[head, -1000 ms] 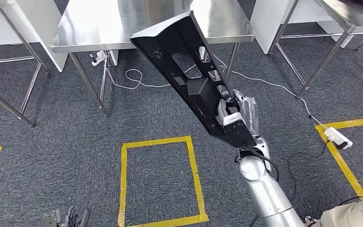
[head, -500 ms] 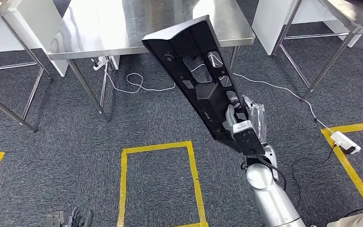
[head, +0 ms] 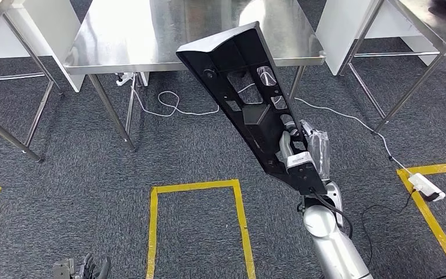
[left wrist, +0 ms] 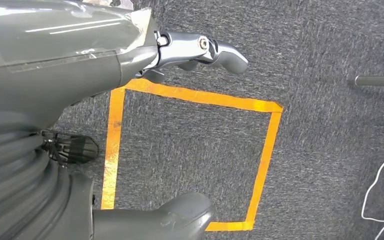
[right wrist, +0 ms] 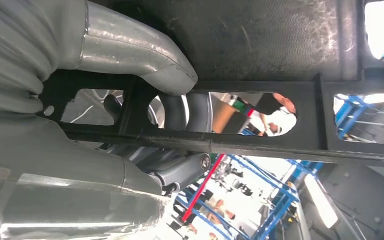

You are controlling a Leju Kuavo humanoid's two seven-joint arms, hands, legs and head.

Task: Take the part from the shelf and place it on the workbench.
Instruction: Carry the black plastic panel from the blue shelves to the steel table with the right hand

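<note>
A long black plastic part (head: 244, 93) with several cut-outs rises slanted from my right hand (head: 302, 152), which grips its lower end. Its upper end overlaps the front edge of the steel workbench (head: 151, 35) in the head view. Up close, the right wrist view has the thumb (right wrist: 130, 50) pressed on the part's dark frame (right wrist: 260, 30) and fingers curled through an opening. My left hand (head: 84, 268) hangs low at the bottom left over the carpet. In the left wrist view its fingers (left wrist: 200, 50) are spread and hold nothing.
Yellow tape marks a rectangle (head: 194, 187) on the grey carpet before the workbench. White cables (head: 171, 104) trail under the bench. More steel tables stand at the far left (head: 0, 11) and right (head: 418, 23). A white power strip (head: 425, 186) lies at the right.
The whole view has shifted: the workbench and floor tape sit lower and nearer in the picture, so the camera has moved forward. The right hand still grips the part.
</note>
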